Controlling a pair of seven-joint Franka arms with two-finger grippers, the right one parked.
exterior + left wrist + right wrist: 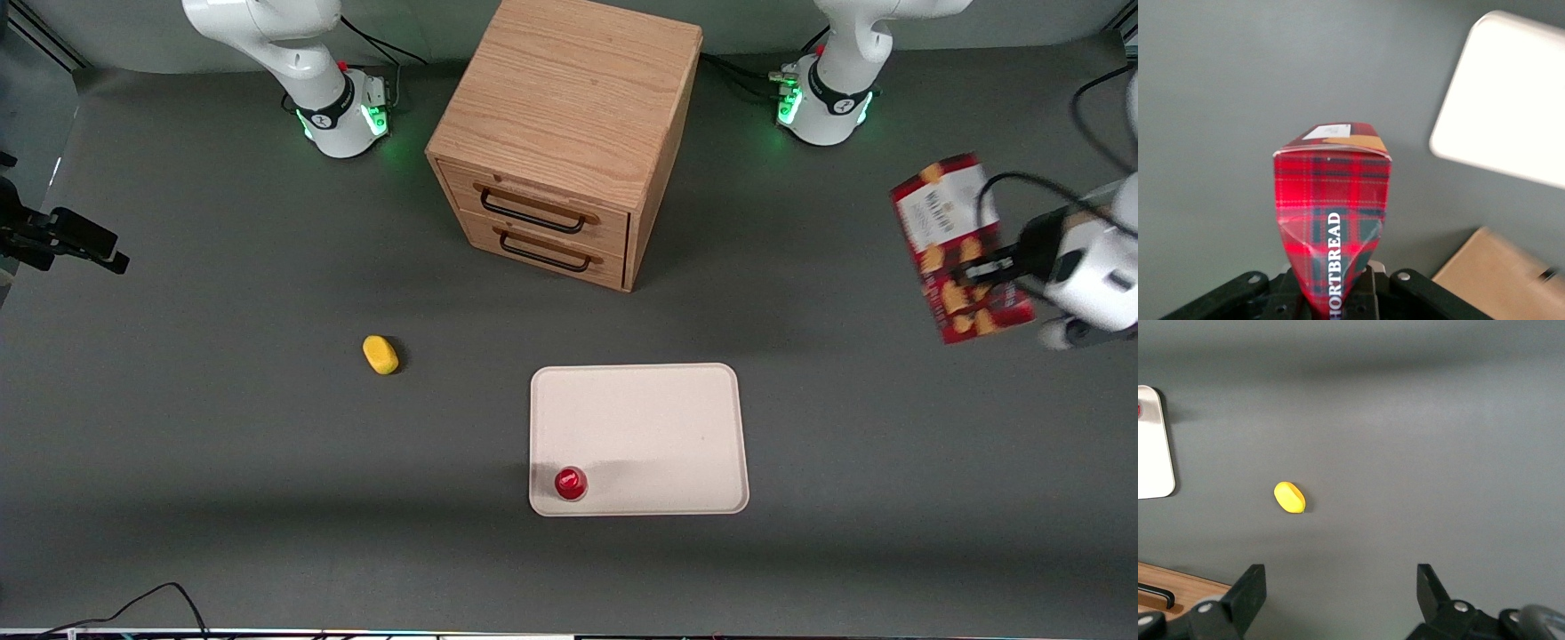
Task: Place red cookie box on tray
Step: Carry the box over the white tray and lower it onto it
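Well toward the working arm's end of the table, the gripper (978, 271) was clenched on the red cookie box (956, 240) and held it lifted clear of the gray table (222, 462). From the front camera the box sat at about three o'clock, its length running from eleven to five, the white label end toward the robot bases. The wrist camera showed the tartan carton (1333, 220) pinched and creased where the fingers squeezed its end. The tray (658, 427) lay flat on the table at roughly six o'clock from the wooden drawer cabinet (564, 133), well apart from the box. A small round red capsule (570, 483) stood on the tray in its corner nearest the front camera, toward the parked arm's end. A yellow object (380, 354) lay at nine o'clock from the tray.
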